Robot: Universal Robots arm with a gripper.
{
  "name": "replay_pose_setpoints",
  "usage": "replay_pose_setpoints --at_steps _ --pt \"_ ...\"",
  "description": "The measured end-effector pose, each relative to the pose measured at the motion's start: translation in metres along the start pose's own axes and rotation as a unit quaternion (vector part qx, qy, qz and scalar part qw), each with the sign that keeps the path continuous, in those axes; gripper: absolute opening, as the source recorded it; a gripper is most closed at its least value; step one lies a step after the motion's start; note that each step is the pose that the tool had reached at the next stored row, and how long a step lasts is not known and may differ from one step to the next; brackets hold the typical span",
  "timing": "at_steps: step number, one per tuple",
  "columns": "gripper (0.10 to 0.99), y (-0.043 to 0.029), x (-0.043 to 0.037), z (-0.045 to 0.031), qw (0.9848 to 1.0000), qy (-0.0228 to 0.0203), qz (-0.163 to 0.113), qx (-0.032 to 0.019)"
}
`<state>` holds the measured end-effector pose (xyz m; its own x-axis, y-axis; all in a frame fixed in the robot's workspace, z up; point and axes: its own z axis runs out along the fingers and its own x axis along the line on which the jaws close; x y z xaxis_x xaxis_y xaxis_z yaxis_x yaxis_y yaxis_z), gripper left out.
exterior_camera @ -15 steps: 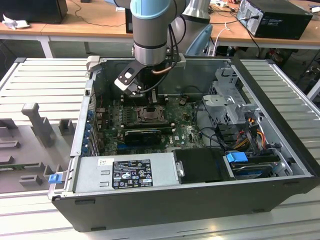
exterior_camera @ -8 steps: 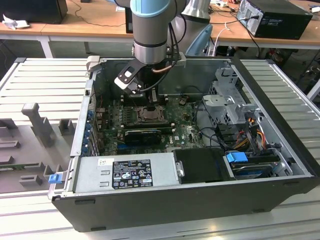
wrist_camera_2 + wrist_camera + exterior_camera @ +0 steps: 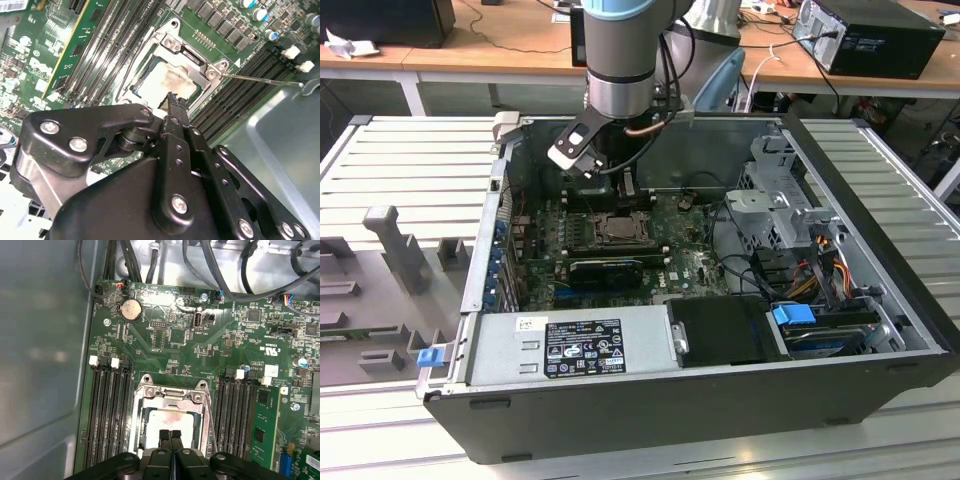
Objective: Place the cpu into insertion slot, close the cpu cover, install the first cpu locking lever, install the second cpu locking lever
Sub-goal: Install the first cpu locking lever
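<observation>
The cpu (image 3: 167,421) lies flat in the insertion slot (image 3: 594,229), its silver face smeared with pale paste. The cpu cover (image 3: 171,394) is down around it as a metal frame, also seen in the second wrist view as the cpu cover (image 3: 186,53) around the cpu (image 3: 159,83). My gripper (image 3: 170,436) hangs just above the chip's near edge, its fingers shut together with nothing between them. A thin wire locking lever (image 3: 260,80) sticks out sideways from the socket corner over the memory slots. In the exterior view my gripper (image 3: 612,190) is inside the case, above the socket.
Long black memory slots (image 3: 107,415) flank the socket on both sides. A black card (image 3: 608,270) lies across the board in front of the socket. Cables (image 3: 220,270) run along the board's far edge. The drive cage (image 3: 775,190) stands at the exterior view's right.
</observation>
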<state>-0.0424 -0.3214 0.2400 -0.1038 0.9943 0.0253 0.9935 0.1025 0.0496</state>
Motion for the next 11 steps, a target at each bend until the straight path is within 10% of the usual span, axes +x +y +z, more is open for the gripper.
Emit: replay_pose_setpoints --at_steps 5,11 --pt "0.106 0.0014 0.0007 -0.0283 1.0000 -0.0001 0.000 0.0000" --pt "0.106 0.0016 0.0008 -0.0325 1.0000 0.0004 -0.008 0.0002"
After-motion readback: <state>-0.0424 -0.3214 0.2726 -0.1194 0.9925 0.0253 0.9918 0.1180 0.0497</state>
